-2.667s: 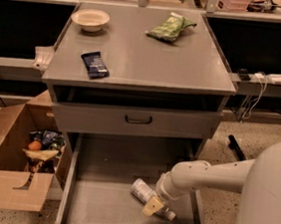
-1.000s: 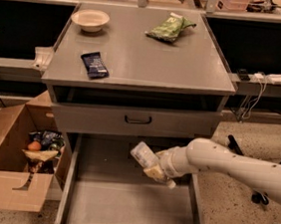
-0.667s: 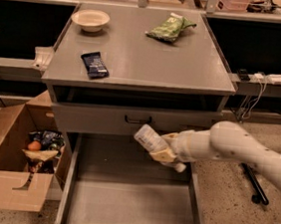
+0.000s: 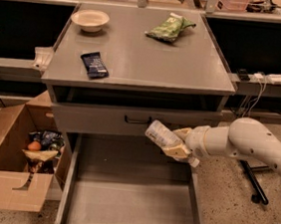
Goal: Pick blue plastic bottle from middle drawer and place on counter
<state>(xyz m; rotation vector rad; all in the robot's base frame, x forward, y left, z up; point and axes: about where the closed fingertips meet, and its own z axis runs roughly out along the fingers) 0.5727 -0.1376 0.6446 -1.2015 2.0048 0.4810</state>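
The blue plastic bottle (image 4: 159,134) is held tilted in my gripper (image 4: 177,144), its body pointing up and left, in front of the upper drawer front. My gripper is shut on the bottle and hovers above the right side of the open middle drawer (image 4: 131,203), whose flat grey floor is bare. My white arm (image 4: 247,145) reaches in from the right. The counter (image 4: 151,60) is the grey cabinet top above, well above the gripper.
On the counter sit a white bowl (image 4: 90,20), a green snack bag (image 4: 169,27) and a dark blue flat wrapper (image 4: 94,64). A closed drawer front with a black handle (image 4: 137,119) is under the counter. An open cardboard box (image 4: 20,161) of items stands at the left.
My gripper has lifted the bottle out of the middle drawer's floor and raised it up and to the right, to the level of the upper drawer front.
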